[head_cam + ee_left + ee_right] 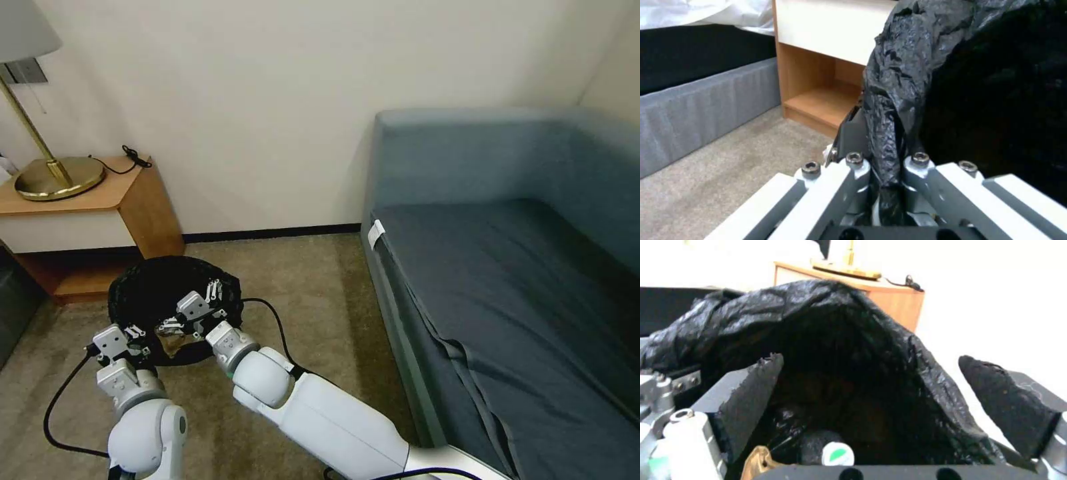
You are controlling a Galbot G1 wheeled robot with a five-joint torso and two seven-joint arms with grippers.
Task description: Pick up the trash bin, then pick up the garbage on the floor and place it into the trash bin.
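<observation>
Black-bagged trash bin held above the carpet beside the nightstand | left gripper pinching its near rim | right gripper spread wide over the mouth | bottle and tan paper inside.

Open carpet at centre frame, room to pass there. Lower left is crowded: the trash bin sits just beside the nightstand at left. The sofa walls off the whole right side. A black cable loops along each arm.
</observation>
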